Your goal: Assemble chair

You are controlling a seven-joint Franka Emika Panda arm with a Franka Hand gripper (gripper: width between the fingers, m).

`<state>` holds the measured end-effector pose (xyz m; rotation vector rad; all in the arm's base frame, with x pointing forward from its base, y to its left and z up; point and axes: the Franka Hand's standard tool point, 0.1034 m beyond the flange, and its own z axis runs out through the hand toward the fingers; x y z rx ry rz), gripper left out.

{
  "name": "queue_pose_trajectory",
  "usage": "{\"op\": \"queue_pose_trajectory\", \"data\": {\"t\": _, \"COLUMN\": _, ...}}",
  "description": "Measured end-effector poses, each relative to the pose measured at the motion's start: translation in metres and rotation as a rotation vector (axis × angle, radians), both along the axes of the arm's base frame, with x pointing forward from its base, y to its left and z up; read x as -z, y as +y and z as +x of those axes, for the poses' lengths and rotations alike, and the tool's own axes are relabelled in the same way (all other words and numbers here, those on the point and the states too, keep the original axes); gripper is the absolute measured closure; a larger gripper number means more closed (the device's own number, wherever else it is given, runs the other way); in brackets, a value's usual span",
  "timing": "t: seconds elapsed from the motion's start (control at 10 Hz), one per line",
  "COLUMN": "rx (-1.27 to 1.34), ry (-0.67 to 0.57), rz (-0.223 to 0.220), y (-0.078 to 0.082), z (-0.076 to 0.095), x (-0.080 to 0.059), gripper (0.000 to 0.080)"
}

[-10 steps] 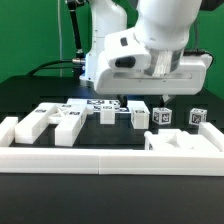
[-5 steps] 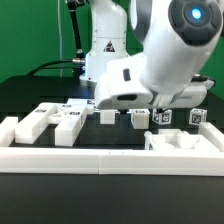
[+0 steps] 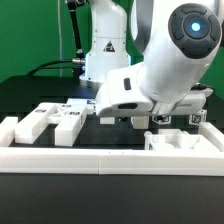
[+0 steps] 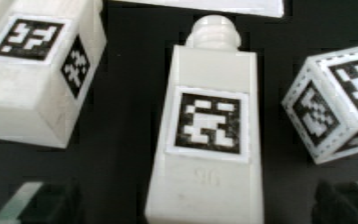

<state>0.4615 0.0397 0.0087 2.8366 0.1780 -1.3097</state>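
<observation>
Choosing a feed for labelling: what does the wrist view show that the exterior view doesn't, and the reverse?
Wrist only: the peg-ended bar lies between the open pincer's dark fingertips, untouched and with its tag readable. A wide block and a cube flank it.
Exterior only: the arm is bent low over the parts, the white border rail runs in front, and a notched piece sits at the exterior view's left. The arm hides the bar there.
Both: white tagged chair parts on the black table, nothing held.
</observation>
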Motion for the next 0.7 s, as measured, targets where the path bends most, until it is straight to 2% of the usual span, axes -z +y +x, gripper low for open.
{"op": "queue_pose_trajectory", "data": {"t": 0.4, "rx": -0.001, "ry": 0.0, "rz": 0.0, "y": 0.0, "z": -0.0035, "x": 0.0034, "gripper": 0.0173}}
{"op": "queue_pose_trajectory", "data": {"t": 0.5, "rx": -0.001, "ry": 0.0, "rz": 0.0, "y": 0.0004, "z": -0.0034, "x": 0.0035, "gripper": 0.0342}}
{"op": "queue_pose_trajectory", "data": {"t": 0.6, "rx": -0.003, "ry": 0.0, "rz": 0.0, "y": 0.001, "z": -0.0034, "x": 0.0035, "gripper": 0.0342}}
{"op": "queue_pose_trajectory", "data": {"t": 0.7, "rx": -0.004, "ry": 0.0, "rz": 0.0, "y": 0.0015, "z": -0.0034, "x": 0.0035, "gripper": 0.0512}}
